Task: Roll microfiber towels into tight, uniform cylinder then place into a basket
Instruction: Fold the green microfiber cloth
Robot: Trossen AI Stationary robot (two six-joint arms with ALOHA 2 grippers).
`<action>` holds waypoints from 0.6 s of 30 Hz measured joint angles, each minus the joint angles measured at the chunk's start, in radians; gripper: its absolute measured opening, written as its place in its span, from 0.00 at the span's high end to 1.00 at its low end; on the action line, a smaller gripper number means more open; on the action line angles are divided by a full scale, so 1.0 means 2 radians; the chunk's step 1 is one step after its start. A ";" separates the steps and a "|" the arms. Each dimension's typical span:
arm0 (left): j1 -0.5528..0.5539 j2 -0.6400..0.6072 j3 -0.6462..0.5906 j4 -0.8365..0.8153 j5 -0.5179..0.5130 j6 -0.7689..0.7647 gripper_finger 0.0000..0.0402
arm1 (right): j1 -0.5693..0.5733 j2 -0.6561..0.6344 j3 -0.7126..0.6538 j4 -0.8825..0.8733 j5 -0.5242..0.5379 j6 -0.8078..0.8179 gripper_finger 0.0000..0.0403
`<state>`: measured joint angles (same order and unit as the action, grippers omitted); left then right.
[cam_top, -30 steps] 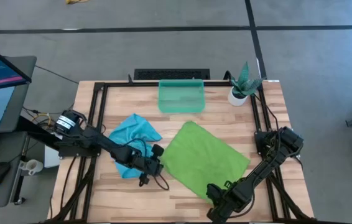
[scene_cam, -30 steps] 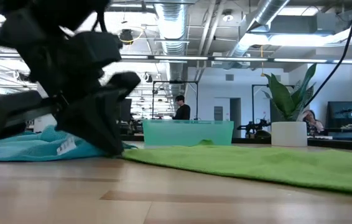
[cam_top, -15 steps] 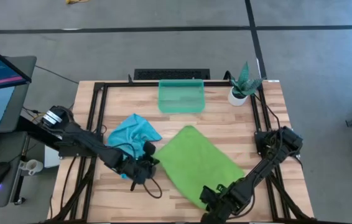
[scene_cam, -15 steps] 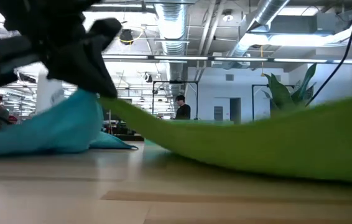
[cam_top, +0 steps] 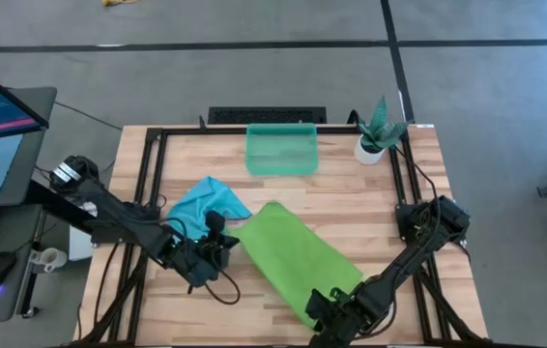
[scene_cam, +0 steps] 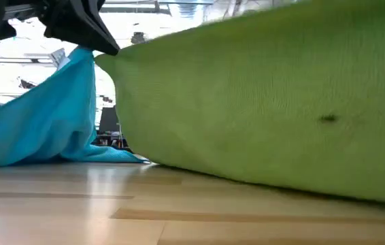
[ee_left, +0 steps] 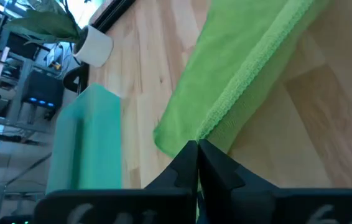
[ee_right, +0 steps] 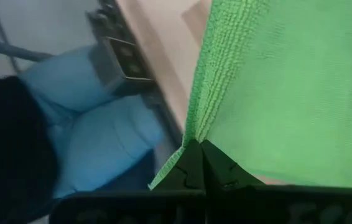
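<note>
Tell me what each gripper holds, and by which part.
Both pinch the green towel: left gripper at one corner, right gripper at another.

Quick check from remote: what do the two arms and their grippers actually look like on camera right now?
Both arms are black, jointed tubular links with loose black cables. The left arm carries a small white-labelled motor housing near its base, and its left gripper is black. The right gripper is also black. In both wrist views the fingers are dark, tapered wedges.
</note>
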<state>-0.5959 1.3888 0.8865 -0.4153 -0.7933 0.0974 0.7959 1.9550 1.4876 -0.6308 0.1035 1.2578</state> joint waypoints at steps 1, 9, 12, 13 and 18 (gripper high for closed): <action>0.002 0.000 0.002 -0.002 0.001 0.003 1.00 | 0.000 0.000 0.000 -0.015 0.001 0.001 1.00; 0.048 0.000 0.004 0.003 0.016 0.003 1.00 | -0.001 0.000 0.000 -0.148 0.005 0.088 0.99; 0.063 0.002 0.004 -0.001 0.052 -0.006 1.00 | -0.001 0.000 0.000 -0.150 0.005 0.091 0.99; 0.066 0.002 0.004 -0.002 0.065 -0.007 1.00 | -0.003 0.000 0.000 -0.150 0.004 0.091 0.99; 0.064 0.006 0.004 -0.025 0.092 -0.028 1.00 | -0.012 0.000 -0.001 -0.145 0.005 0.097 0.99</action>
<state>-0.4670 1.4014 0.8940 -0.4645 -0.6089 0.0405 0.7721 1.9553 1.4864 -0.9212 0.1132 1.4509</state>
